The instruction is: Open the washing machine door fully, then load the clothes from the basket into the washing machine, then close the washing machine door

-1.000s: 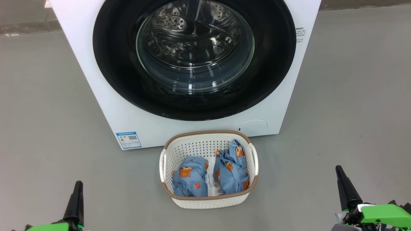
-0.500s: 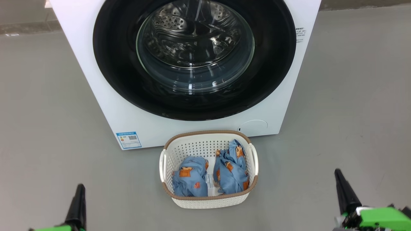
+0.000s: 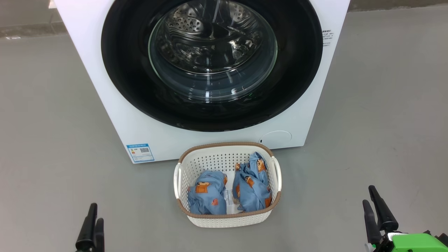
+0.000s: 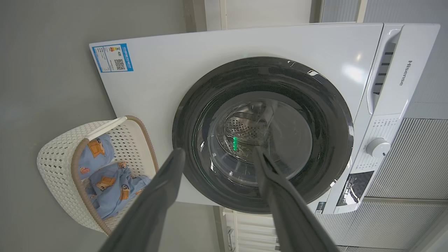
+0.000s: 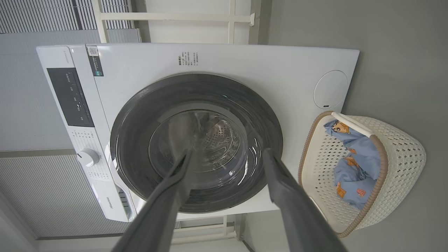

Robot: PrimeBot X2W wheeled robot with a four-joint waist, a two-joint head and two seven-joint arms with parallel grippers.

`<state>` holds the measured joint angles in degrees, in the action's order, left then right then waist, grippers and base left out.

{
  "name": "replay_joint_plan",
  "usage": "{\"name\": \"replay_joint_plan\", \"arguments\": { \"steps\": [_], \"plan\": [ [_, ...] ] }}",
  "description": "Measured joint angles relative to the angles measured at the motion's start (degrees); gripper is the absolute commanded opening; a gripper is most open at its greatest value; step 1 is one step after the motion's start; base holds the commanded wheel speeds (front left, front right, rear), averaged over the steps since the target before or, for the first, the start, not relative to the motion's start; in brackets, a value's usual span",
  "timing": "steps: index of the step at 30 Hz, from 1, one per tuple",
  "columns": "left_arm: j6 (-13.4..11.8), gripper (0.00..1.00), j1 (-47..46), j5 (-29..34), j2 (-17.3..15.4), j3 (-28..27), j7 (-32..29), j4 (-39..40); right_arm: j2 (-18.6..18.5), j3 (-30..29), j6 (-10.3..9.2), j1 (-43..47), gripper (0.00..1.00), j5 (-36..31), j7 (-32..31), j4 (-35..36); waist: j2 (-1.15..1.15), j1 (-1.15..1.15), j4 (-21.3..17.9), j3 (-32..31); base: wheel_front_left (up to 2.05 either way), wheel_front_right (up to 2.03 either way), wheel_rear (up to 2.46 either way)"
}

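Left end effector (image 3: 96,213): dropped lower and rolled, fingers apart, empty.
Right end effector (image 3: 368,194): same, open and holding nothing.
Door (image 3: 133,87): still shut.
Clothes (image 3: 207,196): both in basket (image 3: 224,144), near washer (image 3: 147,136).
Meaning: opening not begun.

grey floor (image 3: 42,122), with seemingly ribbed wall panels (image 4: 413,157) behind.
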<state>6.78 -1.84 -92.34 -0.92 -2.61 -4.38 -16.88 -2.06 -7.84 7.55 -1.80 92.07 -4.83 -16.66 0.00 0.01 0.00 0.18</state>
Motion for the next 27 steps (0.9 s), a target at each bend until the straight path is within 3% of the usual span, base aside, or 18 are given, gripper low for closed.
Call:
{"name": "replay_joint_plan", "arguments": {
  "steps": [14,27],
  "plan": [
    [0.0,1.0,-0.6,2.4,-0.5,2.4,2.5,0.9,-1.3,1.2,0.0,0.0,1.0,-3.5,2.5,1.0,0.0,0.0,0.0,-0.1,0.0,0.0,0.0],
    [0.0,1.0,-1.0,15.4,-0.7,3.0,4.6,1.7,-3.2,2.8,0.0,0.0,1.0,-13.0,5.0,1.1,0.0,0.0,0.0,-0.4,0.0,0.0,0.0]
  ]
}}
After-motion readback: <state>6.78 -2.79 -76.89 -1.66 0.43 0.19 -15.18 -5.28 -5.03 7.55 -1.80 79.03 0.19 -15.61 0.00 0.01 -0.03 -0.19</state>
